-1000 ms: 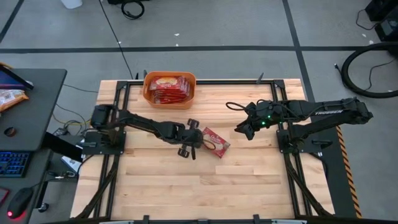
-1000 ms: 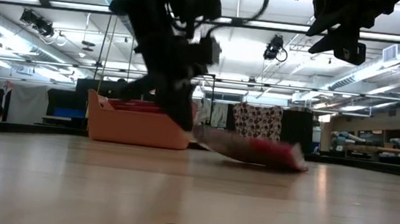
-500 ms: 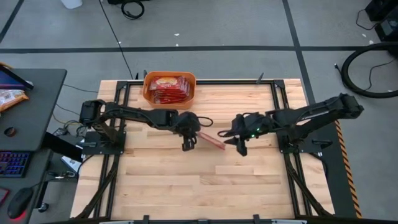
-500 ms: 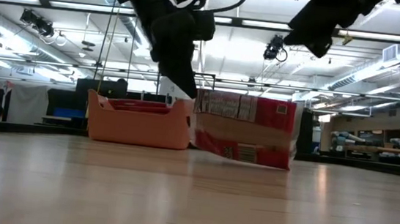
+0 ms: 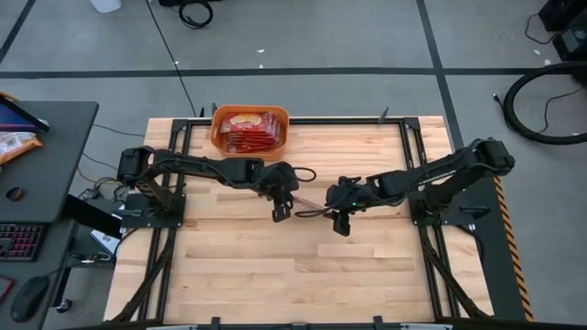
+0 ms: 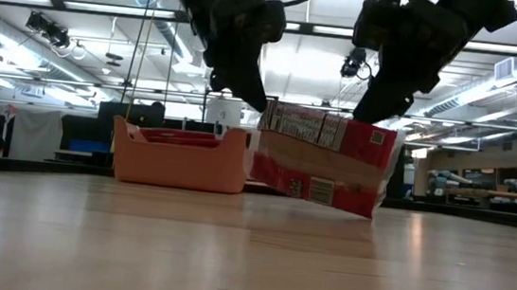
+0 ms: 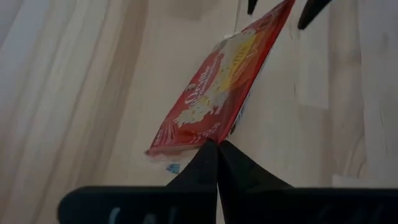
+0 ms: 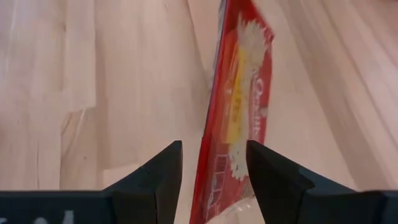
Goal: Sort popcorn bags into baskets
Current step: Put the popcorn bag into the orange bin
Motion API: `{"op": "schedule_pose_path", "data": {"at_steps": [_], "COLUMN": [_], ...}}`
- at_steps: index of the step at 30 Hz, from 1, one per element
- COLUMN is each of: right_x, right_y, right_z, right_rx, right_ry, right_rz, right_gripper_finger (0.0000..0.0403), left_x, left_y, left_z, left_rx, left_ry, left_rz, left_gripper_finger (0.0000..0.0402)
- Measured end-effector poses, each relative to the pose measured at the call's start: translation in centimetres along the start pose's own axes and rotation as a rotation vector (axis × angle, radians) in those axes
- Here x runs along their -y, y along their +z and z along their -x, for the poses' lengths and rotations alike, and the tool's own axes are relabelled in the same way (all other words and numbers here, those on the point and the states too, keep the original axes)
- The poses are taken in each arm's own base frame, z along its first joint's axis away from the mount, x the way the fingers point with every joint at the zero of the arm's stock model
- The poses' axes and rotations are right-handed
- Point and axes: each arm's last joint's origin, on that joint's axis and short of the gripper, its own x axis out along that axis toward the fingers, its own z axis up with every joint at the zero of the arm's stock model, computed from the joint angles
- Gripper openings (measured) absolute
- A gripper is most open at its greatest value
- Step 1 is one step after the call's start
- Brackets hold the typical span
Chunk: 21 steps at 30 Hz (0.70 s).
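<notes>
We see one popcorn bag [image 6: 322, 159] held on edge at the middle of the table [image 5: 367, 266], our left gripper [image 5: 282, 207] pinching one end with fingers pressed together, our right gripper [image 5: 337, 218] spread around the other end, and the orange basket [image 5: 249, 131] of bags near the far edge.

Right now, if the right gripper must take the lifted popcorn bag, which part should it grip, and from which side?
Probably the free short edge of the popcorn bag, approached from the right. The bag hangs on edge, its lower corner touching the table; the left gripper pinches its other end. The open right gripper already straddles that thin edge, so closing across the flat faces should hold.
</notes>
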Motion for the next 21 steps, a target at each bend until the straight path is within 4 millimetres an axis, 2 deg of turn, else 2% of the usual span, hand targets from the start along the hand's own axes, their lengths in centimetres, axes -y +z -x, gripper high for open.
{"op": "schedule_pose_path", "data": {"at_steps": [7,11,17,21], "right_x": [0.1,0.1,-0.2,-0.3], "right_y": [-0.7,-1.3,-1.8,-1.8], "right_z": [-1.6,-3.0,-3.9,-3.9], "right_rx": [-0.052,-0.101,-0.136,-0.14], "right_ry": [-0.054,-0.075,-0.067,-0.055], "right_rz": [0.01,0.017,0.006,-0.002], "right_gripper_finger": [0.0176,0.0157,0.0076,0.0024], "left_x": [0.0,0.0,0.2,0.9], "left_y": [0.5,0.7,0.6,0.5], "left_z": [0.4,0.5,0.5,0.5], "left_rx": [0.003,0.011,0.002,0.0], "left_ry": [0.003,0.001,-0.003,-0.029], "left_rz": [0.004,0.002,-0.012,-0.11], "left_gripper_finger": [0.0,0.0001,0.0011,0.0033]}}
